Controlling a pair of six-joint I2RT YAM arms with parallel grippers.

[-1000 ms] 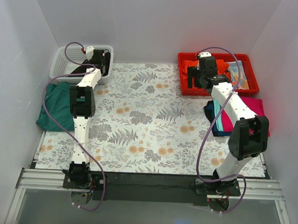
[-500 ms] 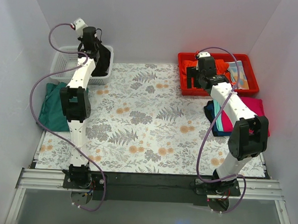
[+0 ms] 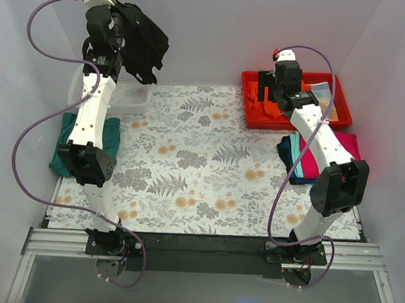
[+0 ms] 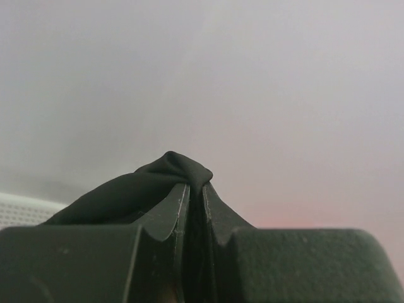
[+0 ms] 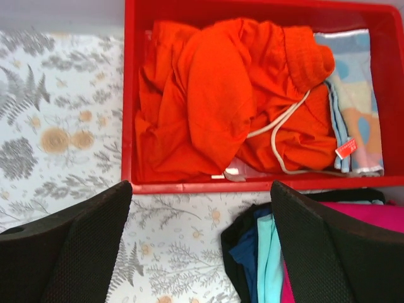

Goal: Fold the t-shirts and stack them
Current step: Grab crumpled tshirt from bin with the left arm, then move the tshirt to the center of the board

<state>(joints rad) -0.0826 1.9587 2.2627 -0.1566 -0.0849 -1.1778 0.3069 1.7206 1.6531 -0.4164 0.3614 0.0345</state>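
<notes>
Floral table (image 3: 188, 164); left hand (image 4: 194, 189) pinching black shirt (image 3: 143, 43) aloft; right hand (image 5: 200, 187) spread wide.

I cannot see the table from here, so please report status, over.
Left gripper shut on black t-shirt, hanging high by white basket. Right gripper open over red bin edge. Nothing blocking seen.

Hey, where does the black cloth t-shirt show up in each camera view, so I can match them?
Top external: the black cloth t-shirt hangs at upper left from the left claw, near the white plastic basket.
Left wrist: bottom centre, a fold of it pinched between the claw's dark fingers.
Right wrist: not in it.
Shared landmark: the left claw gripping it, in top external and left wrist.
</notes>
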